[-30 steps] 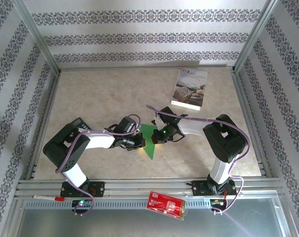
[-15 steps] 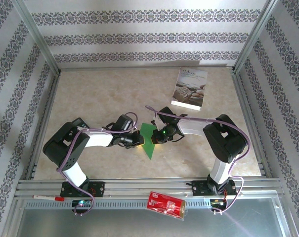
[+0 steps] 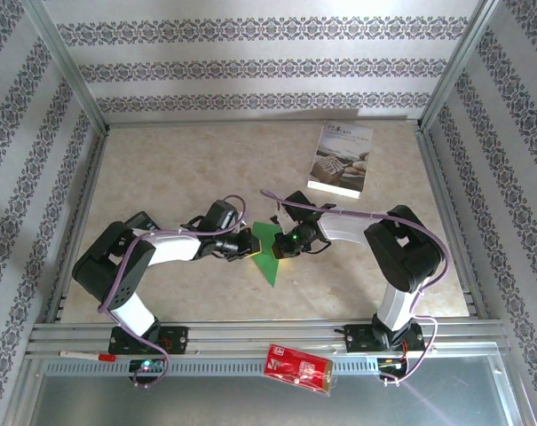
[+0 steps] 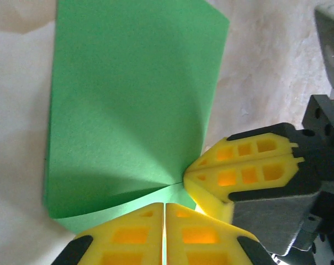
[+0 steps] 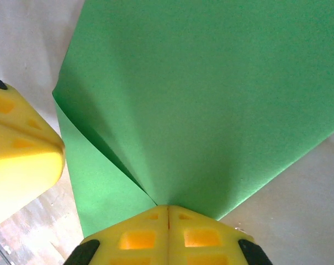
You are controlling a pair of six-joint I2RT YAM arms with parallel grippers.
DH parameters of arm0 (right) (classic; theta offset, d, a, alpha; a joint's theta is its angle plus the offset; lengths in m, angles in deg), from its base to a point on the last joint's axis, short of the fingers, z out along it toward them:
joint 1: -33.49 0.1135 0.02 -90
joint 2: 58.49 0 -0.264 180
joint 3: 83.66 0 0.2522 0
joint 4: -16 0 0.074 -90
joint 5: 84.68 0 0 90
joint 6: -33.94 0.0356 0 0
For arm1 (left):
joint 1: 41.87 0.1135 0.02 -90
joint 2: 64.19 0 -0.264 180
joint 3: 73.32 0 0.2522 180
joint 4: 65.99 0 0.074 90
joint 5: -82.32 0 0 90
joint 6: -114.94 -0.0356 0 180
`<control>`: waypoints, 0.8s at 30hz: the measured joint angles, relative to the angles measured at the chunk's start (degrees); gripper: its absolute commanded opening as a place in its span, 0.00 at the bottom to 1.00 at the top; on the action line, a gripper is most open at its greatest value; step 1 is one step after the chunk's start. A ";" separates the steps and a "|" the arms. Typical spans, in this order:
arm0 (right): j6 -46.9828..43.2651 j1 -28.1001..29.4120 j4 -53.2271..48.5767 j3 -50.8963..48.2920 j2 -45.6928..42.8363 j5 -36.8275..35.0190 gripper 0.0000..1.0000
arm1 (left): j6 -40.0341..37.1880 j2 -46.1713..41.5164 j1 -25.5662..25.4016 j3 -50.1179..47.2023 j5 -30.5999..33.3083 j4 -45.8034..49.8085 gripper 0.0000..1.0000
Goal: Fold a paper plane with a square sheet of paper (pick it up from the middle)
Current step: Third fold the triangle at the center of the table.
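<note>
The square sheet of paper (image 3: 267,258) is bright green and folded over into a wedge whose point faces the near edge. It sits between my two grippers at the table's middle. My left gripper (image 3: 248,249) meets its left side. In the left wrist view the left gripper (image 4: 164,205) is shut to a hairline slit, and the sheet's (image 4: 128,99) lower flap runs into the tips. My right gripper (image 3: 280,248) is shut on the crease; in the right wrist view the right gripper (image 5: 168,207) pinches the sheet (image 5: 211,99) where both layers meet. The two pairs of fingertips almost touch.
A white printed booklet (image 3: 342,160) lies at the back right of the marble table (image 3: 179,169). A red packet (image 3: 296,368) and a red-capped pen (image 3: 86,356) rest on the metal shelf in front of the arm bases. Metal posts and patterned walls enclose the table.
My left gripper has shifted a little up and to the left along the sheet's left edge, but the sheet's left side has stayed about where it was. The right arm has stayed still.
</note>
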 measured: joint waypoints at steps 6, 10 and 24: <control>-0.50 0.00 -1.60 1.14 0.50 -0.22 0.01 | -0.63 2.78 0.00 0.13 0.02 0.22 0.05; -1.60 0.00 -3.32 2.08 0.61 -1.33 0.07 | -1.07 3.54 0.00 0.13 0.04 0.48 0.04; 0.39 1.36 -6.25 -0.63 -14.49 -2.34 0.10 | -2.38 3.72 0.00 0.13 0.02 0.44 0.02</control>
